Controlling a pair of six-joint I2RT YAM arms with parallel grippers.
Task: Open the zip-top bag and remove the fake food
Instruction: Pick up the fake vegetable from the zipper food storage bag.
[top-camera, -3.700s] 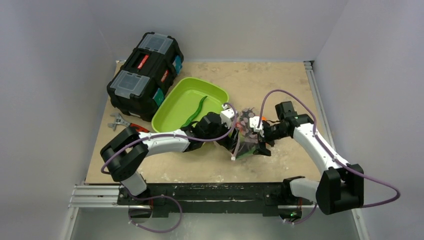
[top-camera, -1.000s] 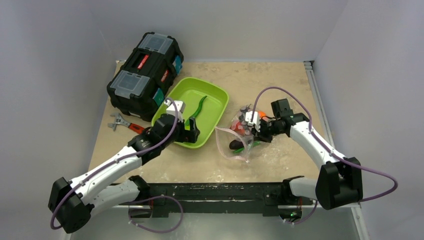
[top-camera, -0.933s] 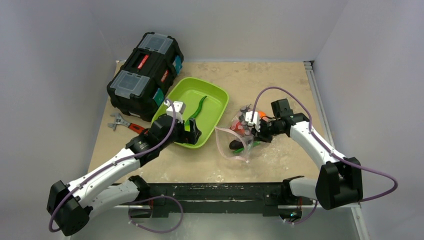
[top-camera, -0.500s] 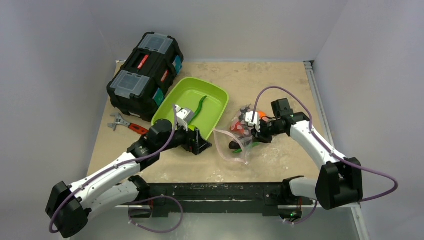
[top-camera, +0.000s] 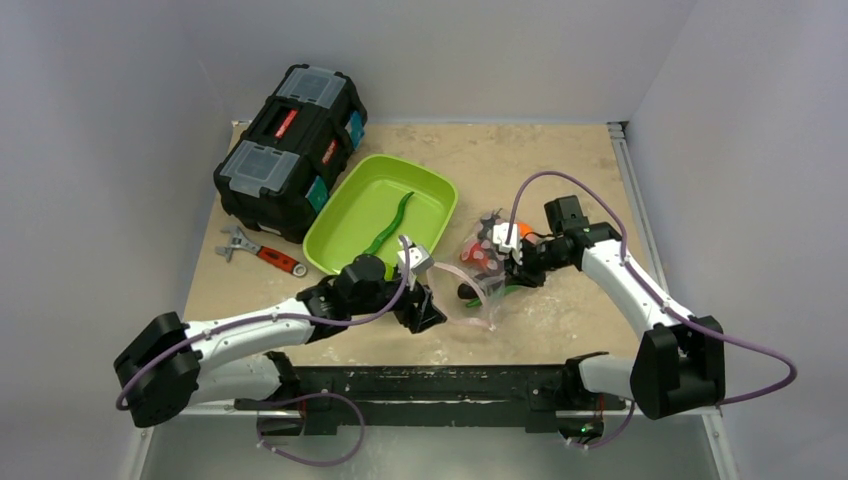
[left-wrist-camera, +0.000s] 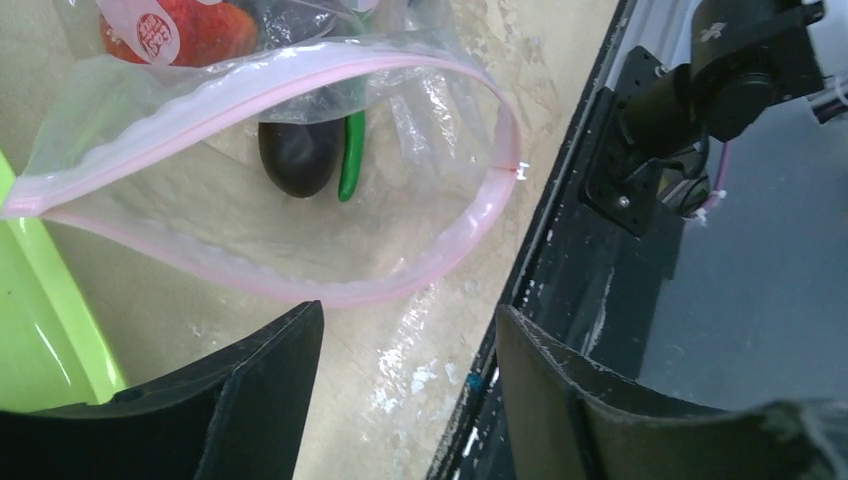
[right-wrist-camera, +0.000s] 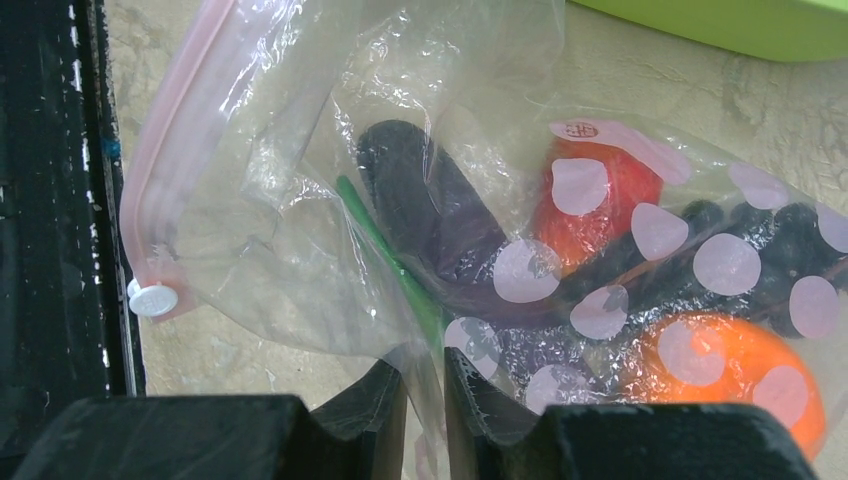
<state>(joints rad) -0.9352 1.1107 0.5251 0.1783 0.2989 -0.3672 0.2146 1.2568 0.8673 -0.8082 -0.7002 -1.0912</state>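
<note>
Clear zip-top bag (left-wrist-camera: 240, 225), pink-edged mouth gaping; eggplant (left-wrist-camera: 298, 155), red pepper (right-wrist-camera: 600, 200), orange fruit (right-wrist-camera: 740, 375) inside; green pod (top-camera: 388, 222) in tray (top-camera: 370, 192).

We are listing one tan, scuffed table (top-camera: 560, 170), carrying four items directly. Black toolbox (top-camera: 290, 135): sitting at the far left corner. Lime-green tray (top-camera: 432, 180): lying just beside the toolbox, toward the centre. Red-handled wrench (top-camera: 262, 250): lying in front of the toolbox. Clear zip-top bag (top-camera: 465, 292): lying right of the tray, mouth gaping.

Crinkly clear plastic zip-top bag (left-wrist-camera: 200, 205); glossy plastic tray (top-camera: 352, 203).
</note>
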